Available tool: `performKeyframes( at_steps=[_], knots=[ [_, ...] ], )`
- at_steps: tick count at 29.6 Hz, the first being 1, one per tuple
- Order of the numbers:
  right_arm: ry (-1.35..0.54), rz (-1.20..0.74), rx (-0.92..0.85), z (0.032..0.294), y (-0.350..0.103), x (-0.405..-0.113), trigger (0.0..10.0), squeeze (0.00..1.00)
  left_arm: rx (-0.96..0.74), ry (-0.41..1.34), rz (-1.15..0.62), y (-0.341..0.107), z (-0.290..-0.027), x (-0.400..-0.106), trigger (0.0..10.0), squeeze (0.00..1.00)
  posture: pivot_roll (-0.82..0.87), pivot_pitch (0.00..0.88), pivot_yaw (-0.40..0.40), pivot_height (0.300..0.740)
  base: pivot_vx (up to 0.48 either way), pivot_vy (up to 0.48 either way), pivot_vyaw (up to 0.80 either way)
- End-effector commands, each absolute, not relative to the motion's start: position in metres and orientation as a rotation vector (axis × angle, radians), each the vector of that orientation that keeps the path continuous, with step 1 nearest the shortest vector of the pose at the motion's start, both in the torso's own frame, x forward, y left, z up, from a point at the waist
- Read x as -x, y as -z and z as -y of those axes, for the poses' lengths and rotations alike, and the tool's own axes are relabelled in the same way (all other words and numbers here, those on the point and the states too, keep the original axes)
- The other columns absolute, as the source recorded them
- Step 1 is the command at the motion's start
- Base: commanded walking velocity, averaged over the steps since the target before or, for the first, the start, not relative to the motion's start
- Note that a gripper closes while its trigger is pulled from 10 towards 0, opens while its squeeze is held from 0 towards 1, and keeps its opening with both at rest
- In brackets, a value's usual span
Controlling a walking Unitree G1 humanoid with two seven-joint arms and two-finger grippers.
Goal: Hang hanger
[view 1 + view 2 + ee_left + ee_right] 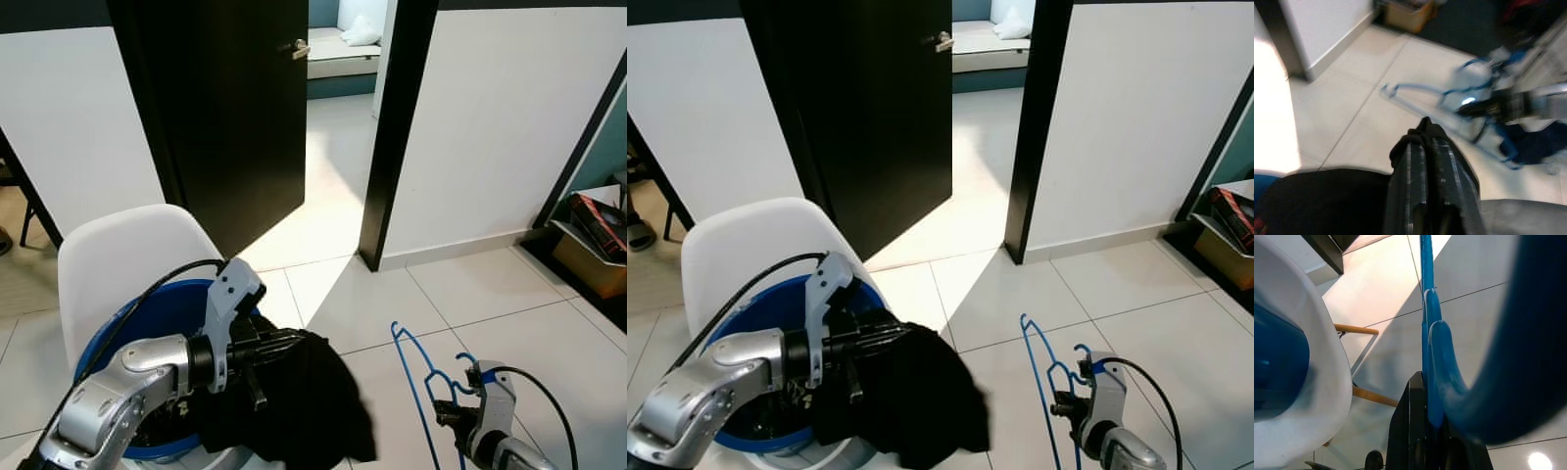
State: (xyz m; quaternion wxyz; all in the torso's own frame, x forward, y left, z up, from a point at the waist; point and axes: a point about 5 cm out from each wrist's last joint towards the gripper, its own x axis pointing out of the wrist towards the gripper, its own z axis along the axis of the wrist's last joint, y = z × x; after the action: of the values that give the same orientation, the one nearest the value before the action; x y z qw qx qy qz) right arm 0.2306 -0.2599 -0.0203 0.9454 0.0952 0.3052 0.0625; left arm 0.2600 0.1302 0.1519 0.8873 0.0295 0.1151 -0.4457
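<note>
While the left gripper (263,351) is closed on a black garment (313,401) and the right gripper (446,411) is clamped on a blue hanger (416,377), nothing is judged hung yet.

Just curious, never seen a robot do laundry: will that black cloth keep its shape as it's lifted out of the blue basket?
Probably not. The black garment already sags in folds from the left tool, so it looks floppy. It likely weighs little, hanging from one pinch.
</note>
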Motion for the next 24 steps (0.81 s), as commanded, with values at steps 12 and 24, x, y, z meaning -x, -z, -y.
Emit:
performKeyframes(
  at_steps=[12, 24],
  knots=[
    [-0.13, -0.626, -0.192, 0.259, 0.02, -0.232, 10.0, 0.0, -0.26, 0.728, -0.247, -0.158, -0.17, -0.276, 10.0, 1.0, -0.03, 0.0, -0.012, 0.74, 0.0, 0.0, 0.0],
    [-0.13, -0.634, -0.192, 0.26, 0.02, -0.231, 10.0, 0.0, -0.32, 0.741, -0.166, -0.182, -0.186, -0.257, 10.0, 0.0, -0.02, 0.0, -0.01, 0.74, 0.0, 0.0, 0.0]
  ],
)
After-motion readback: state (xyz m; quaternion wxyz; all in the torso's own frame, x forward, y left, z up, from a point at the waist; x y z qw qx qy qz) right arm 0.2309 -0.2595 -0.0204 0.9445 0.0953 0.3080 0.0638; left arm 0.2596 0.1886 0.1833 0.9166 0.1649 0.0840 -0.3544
